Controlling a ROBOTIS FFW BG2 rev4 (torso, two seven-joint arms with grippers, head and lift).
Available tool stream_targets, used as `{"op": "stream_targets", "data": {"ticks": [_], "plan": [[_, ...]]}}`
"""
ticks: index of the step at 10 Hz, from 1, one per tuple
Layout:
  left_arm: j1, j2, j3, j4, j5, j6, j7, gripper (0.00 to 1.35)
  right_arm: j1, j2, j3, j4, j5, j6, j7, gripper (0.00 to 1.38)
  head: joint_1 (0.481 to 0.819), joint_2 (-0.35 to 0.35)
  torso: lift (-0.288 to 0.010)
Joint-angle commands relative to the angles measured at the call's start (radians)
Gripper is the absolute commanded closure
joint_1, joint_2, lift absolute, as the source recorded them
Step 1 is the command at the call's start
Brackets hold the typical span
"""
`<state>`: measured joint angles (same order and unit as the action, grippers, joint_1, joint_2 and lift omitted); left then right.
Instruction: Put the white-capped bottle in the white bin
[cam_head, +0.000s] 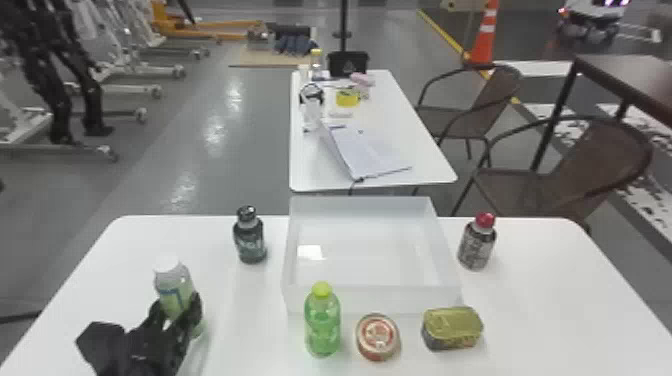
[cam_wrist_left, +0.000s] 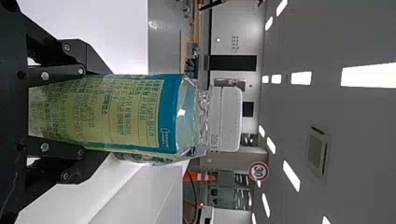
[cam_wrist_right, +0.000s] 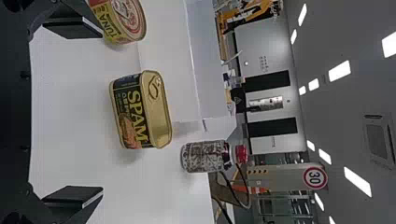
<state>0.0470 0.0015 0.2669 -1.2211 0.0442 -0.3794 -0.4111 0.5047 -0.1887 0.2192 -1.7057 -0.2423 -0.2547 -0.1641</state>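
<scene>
While left fingers (cam_head: 193, 314) hold the white-capped bottle (cam_head: 172, 287) by its printed label (cam_wrist_left: 126, 112), right fingers (cam_wrist_right: 70, 196) stand wide.

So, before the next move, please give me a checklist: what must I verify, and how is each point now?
1. Left gripper gripping the white-capped bottle: ok.
2. White cap on the bottle: ok.
3. Bottle lifted from the table: cannot tell.
4. White bin open at the top: ok.
5. Bottle over the bin: not ok, it is left of it.
6. Right gripper holding nothing: ok.
</scene>
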Motion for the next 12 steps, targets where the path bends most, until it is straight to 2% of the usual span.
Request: {"op": "stream_targets", "data": {"ticks": [1,2,4,6,7,8,9,10,11,12], "plan": [[0.004,-0.004,-0.020,-0.023,0.032,-0.018,-0.002,1.10,0.000,-0.002,0.000,0.000,-0.002,0.000,0.000,0.11,0.549,0.000,-0.100],[0.017,-0.004,-0.038,-0.106,0.028,-0.010,-0.006,1.15,0.000,-0.002,-0.001,0.001,-0.003,0.000,0.000,0.11,0.549,0.000,-0.100],[0.020,0.002,-0.115,-0.314,0.008,0.066,-0.015,1.15,0.000,-0.002,0.000,0.001,-0.005,0.000,0.000,0.11,0.549,0.000,-0.100],[-0.041,0.025,-0.198,-0.403,-0.020,0.217,-0.094,1.15,-0.002,0.000,0.000,0.003,-0.003,0.000,0.000,0.11,0.549,0.000,-0.100],[-0.078,0.051,-0.265,-0.429,-0.083,0.297,-0.118,1.15,-0.003,0.000,0.000,0.003,-0.003,0.000,0.000,0.11,0.549,0.000,-0.100],[-0.111,0.078,-0.328,-0.429,-0.126,0.333,-0.137,1.15,-0.006,0.000,0.003,0.006,-0.005,0.000,0.001,0.11,0.549,0.000,-0.100],[-0.157,0.098,-0.393,-0.429,-0.247,0.344,-0.173,1.15,-0.008,0.000,0.003,0.008,-0.003,0.000,0.001,0.11,0.549,0.000,-0.100],[-0.205,0.138,-0.466,-0.422,-0.311,0.343,-0.183,1.15,-0.015,-0.002,0.008,0.011,-0.005,0.000,0.001,0.11,0.549,0.000,-0.100],[-0.240,0.166,-0.515,-0.397,-0.388,0.318,-0.183,1.15,-0.028,-0.002,0.015,0.020,-0.006,0.000,0.003,0.11,0.549,0.000,-0.100],[-0.271,0.170,-0.548,-0.359,-0.475,0.281,-0.183,1.15,-0.029,-0.002,0.017,0.021,-0.006,0.000,0.003,0.11,0.549,0.000,-0.100]]}}
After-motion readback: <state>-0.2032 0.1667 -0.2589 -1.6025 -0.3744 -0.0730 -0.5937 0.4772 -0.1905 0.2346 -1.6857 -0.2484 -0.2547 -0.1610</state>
